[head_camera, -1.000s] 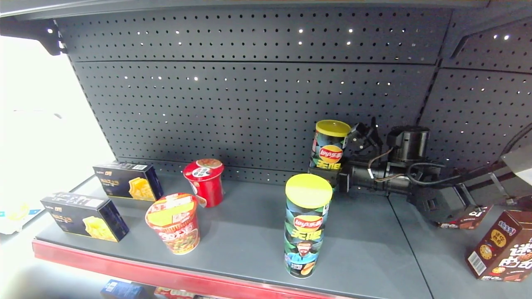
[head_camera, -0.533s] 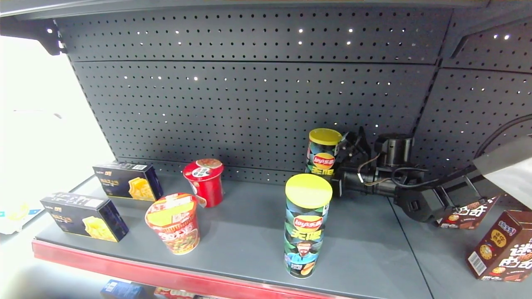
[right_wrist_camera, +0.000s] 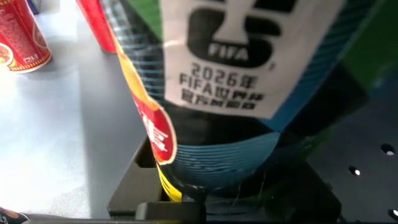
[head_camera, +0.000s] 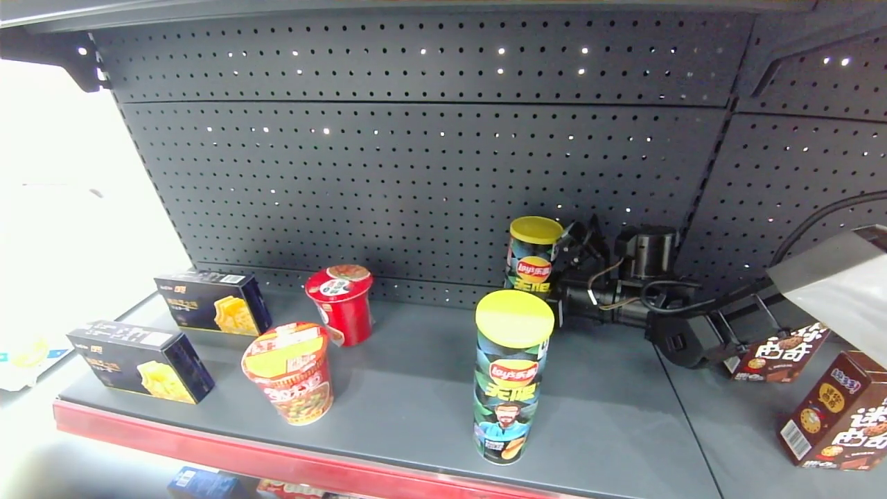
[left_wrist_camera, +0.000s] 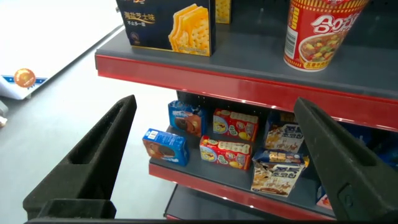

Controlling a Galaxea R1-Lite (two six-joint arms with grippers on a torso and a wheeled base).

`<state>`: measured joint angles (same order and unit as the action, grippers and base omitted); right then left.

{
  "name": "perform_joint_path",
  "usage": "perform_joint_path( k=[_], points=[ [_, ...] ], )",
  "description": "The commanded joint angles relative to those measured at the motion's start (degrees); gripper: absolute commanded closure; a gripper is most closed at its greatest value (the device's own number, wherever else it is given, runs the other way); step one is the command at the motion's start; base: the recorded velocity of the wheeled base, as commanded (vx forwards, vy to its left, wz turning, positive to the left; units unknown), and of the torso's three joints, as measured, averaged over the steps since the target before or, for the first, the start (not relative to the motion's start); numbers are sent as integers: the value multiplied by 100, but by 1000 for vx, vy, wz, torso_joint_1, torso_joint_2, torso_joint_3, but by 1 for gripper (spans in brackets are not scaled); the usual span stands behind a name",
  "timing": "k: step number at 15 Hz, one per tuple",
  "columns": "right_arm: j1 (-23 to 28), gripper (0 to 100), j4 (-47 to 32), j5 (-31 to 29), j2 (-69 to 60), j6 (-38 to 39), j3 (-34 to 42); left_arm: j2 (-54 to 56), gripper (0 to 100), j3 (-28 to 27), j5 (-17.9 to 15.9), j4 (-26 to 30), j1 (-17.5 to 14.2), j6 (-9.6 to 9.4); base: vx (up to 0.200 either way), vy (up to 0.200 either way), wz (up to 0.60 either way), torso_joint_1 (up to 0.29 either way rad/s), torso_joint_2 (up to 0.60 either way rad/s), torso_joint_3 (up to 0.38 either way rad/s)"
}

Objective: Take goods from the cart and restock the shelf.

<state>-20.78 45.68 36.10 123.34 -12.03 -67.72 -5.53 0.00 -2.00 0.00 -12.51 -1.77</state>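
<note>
One chips can is upright, lid up, at the back of the shelf, gripped low by your right end effector, base hidden behind the nearer can. Left end effector gapes wide.

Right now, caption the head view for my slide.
Right gripper holds a chip can by the pegboard, behind a matching can.

The right arm is extended forward and roughly level, with the right gripper clamped around the lower part of a can. The left gripper is held low, its 2 fingers spread wide apart.
</note>
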Motion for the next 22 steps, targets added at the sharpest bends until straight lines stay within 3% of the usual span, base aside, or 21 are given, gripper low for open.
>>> perform_joint_path(
  k=[1,2,3,9,16,19,22],
  points=[
    [-5,100,2,3,5,-1,-4,-9,0,0,-2,0,3,1,0,0,0,0,0,0],
    [-5,100,2,3,5,-18,-4,-9,0,0,-2,0,3,1,0,0,0,0,0,0],
    [4,0,-6,-32,-3,-71,-4,-9,0,0,-2,0,-6,1,0,0,0,0,0,0],
    [4,0,-24,-120,-258,-89,329,-9,0,0,-2,0,3,1,0,0,0,0,0,0],
    [312,0,-77,-156,-1146,-458,1578,-9,0,0,-2,0,3,1,0,0,0,0,0,0],
    [356,0,-94,-885,-1348,-537,1885,-9,0,0,-2,0,-6,1,0,0,0,0,0,0],
    [523,0,-261,-1149,-1418,-511,1868,-9,0,0,-2,0,3,1,0,0,0,0,0,0]
  ],
)
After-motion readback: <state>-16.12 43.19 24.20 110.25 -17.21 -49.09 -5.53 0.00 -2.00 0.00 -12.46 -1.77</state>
